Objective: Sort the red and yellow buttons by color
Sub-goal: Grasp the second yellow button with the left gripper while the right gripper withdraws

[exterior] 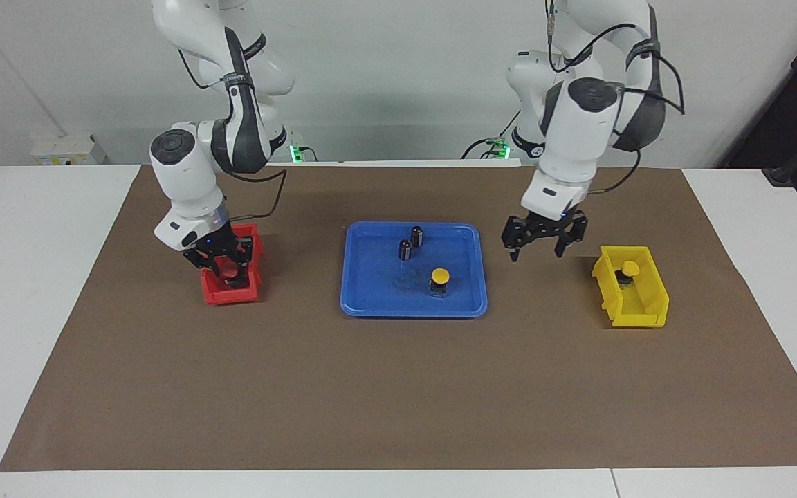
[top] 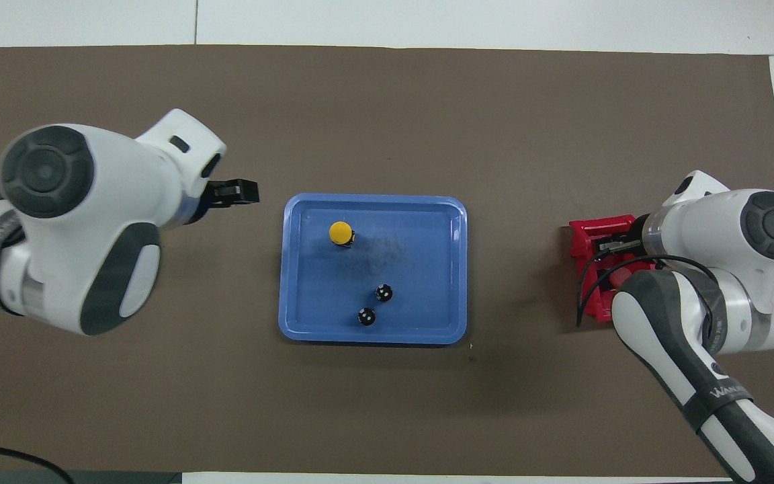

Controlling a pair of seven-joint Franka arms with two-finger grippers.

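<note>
The facing view shows the yellow bin (exterior: 630,297) with one yellow button (exterior: 629,270) inside; in the overhead view the left arm covers this bin entirely. The left claw (exterior: 542,245) hangs released, fingers apart, over the brown mat (exterior: 398,394) between the blue tray (exterior: 371,304) and the yellow bin. The second yellow button (exterior: 440,277) stands in the tray, with two dark cylinders (exterior: 410,243) nearer the robots. The right claw (exterior: 222,261) sits inside the red bin (exterior: 213,296) over something red; whether it grips it cannot be told. In the overhead view the right arm hides part of that bin. The right arm's band reads "WANA…", partly readable.
</note>
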